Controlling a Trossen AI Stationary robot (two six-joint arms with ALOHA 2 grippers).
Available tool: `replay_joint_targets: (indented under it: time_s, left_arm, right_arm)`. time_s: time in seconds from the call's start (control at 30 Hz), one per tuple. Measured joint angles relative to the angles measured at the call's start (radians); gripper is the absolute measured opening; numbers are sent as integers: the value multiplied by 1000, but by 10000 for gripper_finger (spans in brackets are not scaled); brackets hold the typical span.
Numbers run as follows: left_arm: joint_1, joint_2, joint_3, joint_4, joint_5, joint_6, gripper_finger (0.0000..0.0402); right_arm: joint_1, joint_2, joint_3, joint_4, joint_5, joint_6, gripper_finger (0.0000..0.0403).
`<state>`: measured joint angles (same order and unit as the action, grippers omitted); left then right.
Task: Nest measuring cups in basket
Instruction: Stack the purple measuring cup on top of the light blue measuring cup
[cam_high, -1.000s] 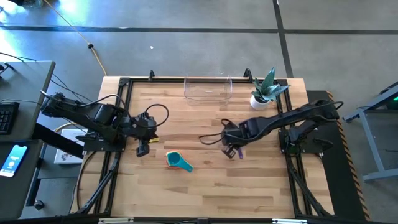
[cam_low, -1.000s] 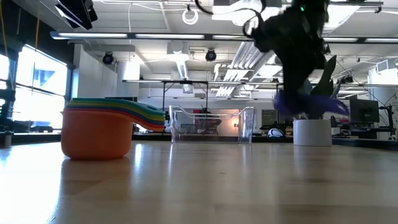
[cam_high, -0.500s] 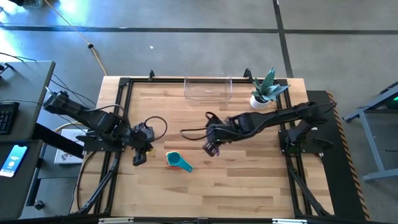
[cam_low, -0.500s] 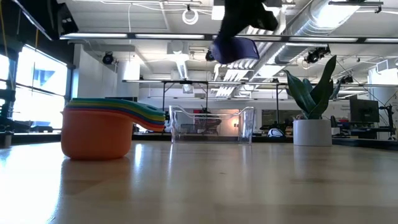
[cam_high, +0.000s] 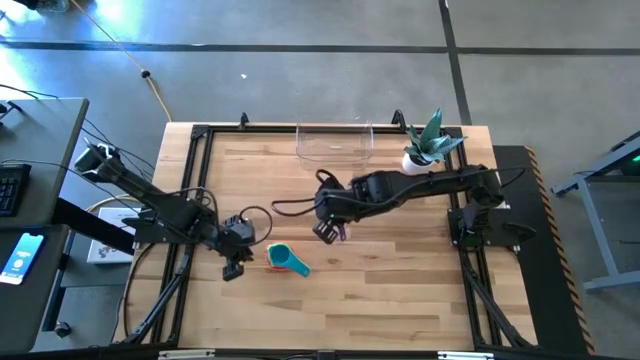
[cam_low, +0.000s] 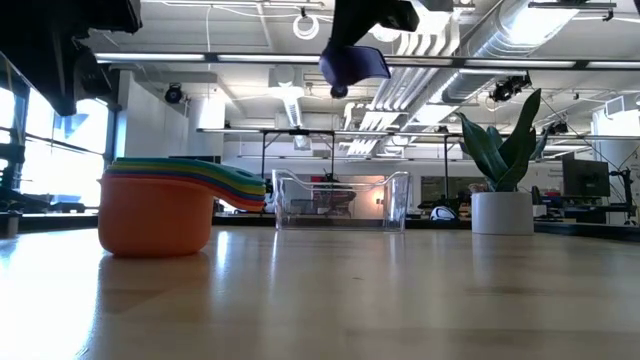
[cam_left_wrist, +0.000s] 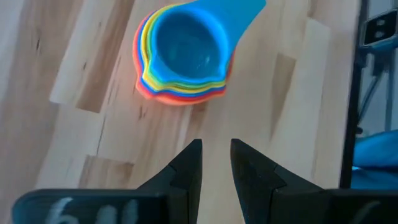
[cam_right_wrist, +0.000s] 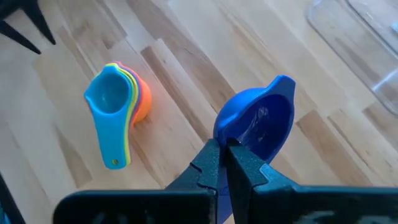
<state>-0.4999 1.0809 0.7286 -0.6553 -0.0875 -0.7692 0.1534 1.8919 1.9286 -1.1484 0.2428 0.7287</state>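
A stack of nested measuring cups (cam_high: 285, 260) stands on its orange bottom cup on the table, teal cup on top; it also shows in the low view (cam_low: 160, 210) and both wrist views (cam_left_wrist: 183, 56) (cam_right_wrist: 118, 102). My right gripper (cam_high: 328, 230) (cam_right_wrist: 222, 155) is shut on a purple-blue cup (cam_right_wrist: 258, 121) (cam_low: 352, 62), high above the table's middle, right of the stack. My left gripper (cam_high: 235, 268) (cam_left_wrist: 216, 162) hovers just left of the stack, open by a narrow gap, touching nothing. The clear basket (cam_high: 334, 143) (cam_low: 340, 200) stands at the far edge. My right gripper pinches the purple-blue cup's handle between its two fingers, close to the bowl. The fingers come from above, slanting down. The cup is lifted clear of the table and hangs tilted at the fingertips.
A white plant pot (cam_high: 418, 163) (cam_low: 502, 212) with a green plant stands at the far right, beside the basket. Black frame rails (cam_high: 190, 180) run along the table's sides. Bare wood (cam_high: 380, 290) lies near and right of the stack.
My right gripper has carried the purple-blue cup up and toward the table's left, ending above the table's middle. My left gripper has moved toward the near edge and closer to the stack. The stack has stayed in place.
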Motion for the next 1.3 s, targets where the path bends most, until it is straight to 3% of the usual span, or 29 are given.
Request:
replay_joint_targets:
  time_s: [0.2,0.73,1.3]
  left_arm:
    - [0,89,-36,108,32,-39,74]
    - [18,343,-37,172,53,-40,74]
    - [118,369,-37,248,72,-13,74]
  right_arm:
    - [-23,0,2,-15,-23,-26,0]
    - [-25,0,2,-41,-30,-73,0]
    - [-28,0,2,-68,-33,-110,0]
